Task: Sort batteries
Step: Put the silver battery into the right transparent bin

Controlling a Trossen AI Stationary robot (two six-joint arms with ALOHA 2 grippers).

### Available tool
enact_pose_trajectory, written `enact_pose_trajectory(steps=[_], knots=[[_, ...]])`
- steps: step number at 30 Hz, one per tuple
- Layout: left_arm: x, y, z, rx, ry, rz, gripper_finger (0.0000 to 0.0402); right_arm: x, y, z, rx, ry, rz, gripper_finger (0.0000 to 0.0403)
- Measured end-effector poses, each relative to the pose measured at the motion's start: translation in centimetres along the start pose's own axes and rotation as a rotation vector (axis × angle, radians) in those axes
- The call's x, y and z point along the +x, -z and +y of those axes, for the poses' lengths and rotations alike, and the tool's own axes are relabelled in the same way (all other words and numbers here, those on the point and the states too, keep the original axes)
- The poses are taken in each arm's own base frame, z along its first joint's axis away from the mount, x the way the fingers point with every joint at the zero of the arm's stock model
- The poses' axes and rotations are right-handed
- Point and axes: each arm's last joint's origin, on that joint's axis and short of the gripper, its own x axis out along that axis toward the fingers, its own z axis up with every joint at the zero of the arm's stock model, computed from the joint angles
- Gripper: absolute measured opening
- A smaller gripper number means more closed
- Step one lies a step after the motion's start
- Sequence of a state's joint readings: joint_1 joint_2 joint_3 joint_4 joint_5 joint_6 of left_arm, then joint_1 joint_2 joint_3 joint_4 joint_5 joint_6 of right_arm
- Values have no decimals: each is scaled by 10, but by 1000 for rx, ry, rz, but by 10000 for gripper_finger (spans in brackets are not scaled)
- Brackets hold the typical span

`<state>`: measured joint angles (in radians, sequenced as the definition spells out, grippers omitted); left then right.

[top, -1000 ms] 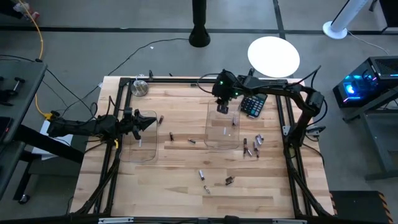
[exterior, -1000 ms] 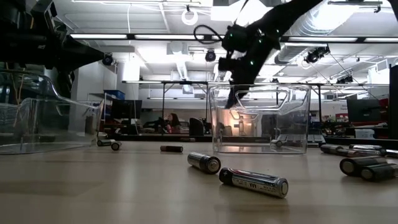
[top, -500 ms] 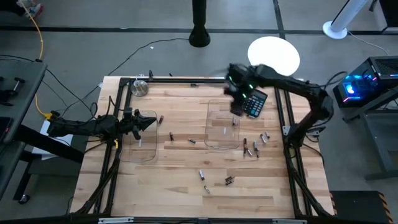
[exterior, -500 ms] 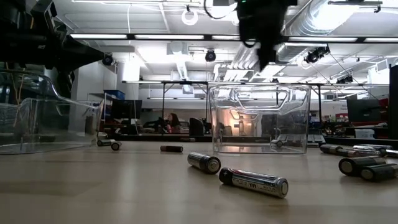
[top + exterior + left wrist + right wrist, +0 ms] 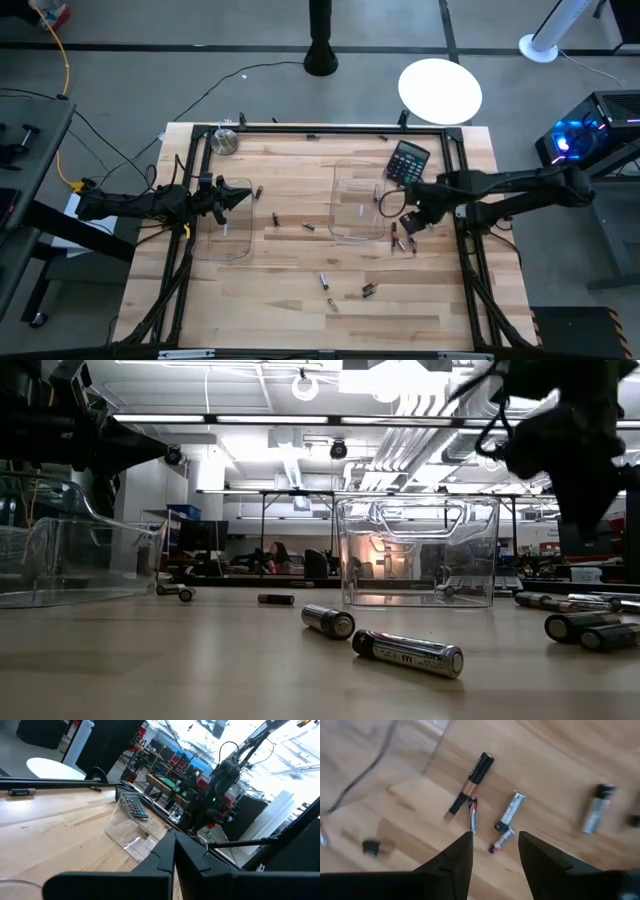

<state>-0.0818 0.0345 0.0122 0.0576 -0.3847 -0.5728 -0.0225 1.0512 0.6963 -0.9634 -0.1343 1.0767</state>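
Several batteries lie loose on the wood table. One cluster (image 5: 403, 241) is just right of the right clear tray (image 5: 345, 225); others lie near the middle (image 5: 325, 280) and by the left tray (image 5: 276, 217). My right gripper (image 5: 410, 222) hangs open above the cluster. In the right wrist view its fingers (image 5: 495, 851) stand over a small cell (image 5: 501, 840), with a silvery cell (image 5: 509, 810), a red-marked cell (image 5: 473, 815) and a dark copper one (image 5: 470, 777) beyond. My left gripper (image 5: 238, 195) is shut above the left clear tray (image 5: 225, 240), its fingers meeting (image 5: 174, 851).
A black calculator (image 5: 408, 162) lies on the far side, right of the right tray. A round metal object (image 5: 224, 141) sits at the far left corner. Black frame rails (image 5: 462, 200) line the table's edges. Two batteries (image 5: 408, 652) lie near the low camera.
My right gripper has risen out of the right tray, passed over the calculator, then swung toward the table's near right and come down over the battery cluster beside the tray. The left arm has kept still.
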Motion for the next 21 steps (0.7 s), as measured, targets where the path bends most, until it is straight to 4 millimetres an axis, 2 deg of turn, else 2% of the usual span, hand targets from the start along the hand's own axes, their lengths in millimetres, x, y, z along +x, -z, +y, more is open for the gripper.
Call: enact_pose_trajectory(steps=[7,14,21], knots=[[0,0,0,0,0,0,0,37,2,-4,173,153,-36,151],[0,0,0,0,0,0,0,60,-1,10,143,159,-27,151],[0,0,0,0,0,0,0,80,3,11,148,259,21,150]])
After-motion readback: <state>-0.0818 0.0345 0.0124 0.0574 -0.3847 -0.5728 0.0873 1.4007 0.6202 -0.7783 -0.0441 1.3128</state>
